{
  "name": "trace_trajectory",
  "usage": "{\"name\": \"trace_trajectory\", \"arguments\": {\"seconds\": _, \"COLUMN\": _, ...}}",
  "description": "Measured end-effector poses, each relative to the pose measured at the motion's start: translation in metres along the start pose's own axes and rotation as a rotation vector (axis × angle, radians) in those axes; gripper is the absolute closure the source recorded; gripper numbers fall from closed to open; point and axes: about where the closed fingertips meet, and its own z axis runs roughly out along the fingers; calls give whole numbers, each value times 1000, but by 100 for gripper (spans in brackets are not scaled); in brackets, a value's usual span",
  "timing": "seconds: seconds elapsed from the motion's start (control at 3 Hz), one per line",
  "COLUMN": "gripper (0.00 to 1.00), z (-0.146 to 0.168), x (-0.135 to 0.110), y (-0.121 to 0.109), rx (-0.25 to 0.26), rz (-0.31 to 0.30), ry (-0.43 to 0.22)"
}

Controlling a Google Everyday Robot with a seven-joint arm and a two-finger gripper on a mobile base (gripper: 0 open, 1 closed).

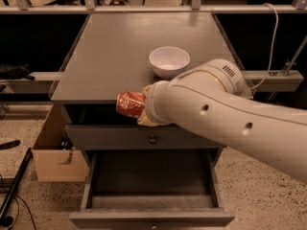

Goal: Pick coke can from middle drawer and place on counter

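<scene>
Camera view shows you the tool (145,113) closed on the can (130,103), held on its side with the long axis about level, just at the front edge of the table (110,56) and above the open drawer (148,176), so the bare surface lies behind it, beside the bowl (169,61).

A white bowl (169,61), and a cardboard box (52,159) on the floor (271,193).

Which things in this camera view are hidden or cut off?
Camera view:
The hand, at the large grey wooden counter's front edge: covered by the thick white arm.
Small shiny red coke can: right end hidden behind that arm's wrist.
Open grey wooden middle drawer: front panel cut off by the picture's bottom edge.
</scene>
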Motion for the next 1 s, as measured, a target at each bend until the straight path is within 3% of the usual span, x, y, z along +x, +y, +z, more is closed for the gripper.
{"name": "trace_trajectory", "arguments": {"seconds": 0.33, "gripper": 100, "z": 22, "x": -20, "y": -21, "rx": -56, "rz": -23, "ry": -17}}
{"name": "trace_trajectory", "arguments": {"seconds": 0.67, "gripper": 100, "z": 36, "x": -48, "y": -54, "rx": -130, "rz": 32, "ry": -72}}
{"name": "trace_trajectory", "arguments": {"seconds": 1.0, "gripper": 100, "z": 31, "x": -98, "y": -99, "rx": -153, "rz": 32, "ry": -92}}
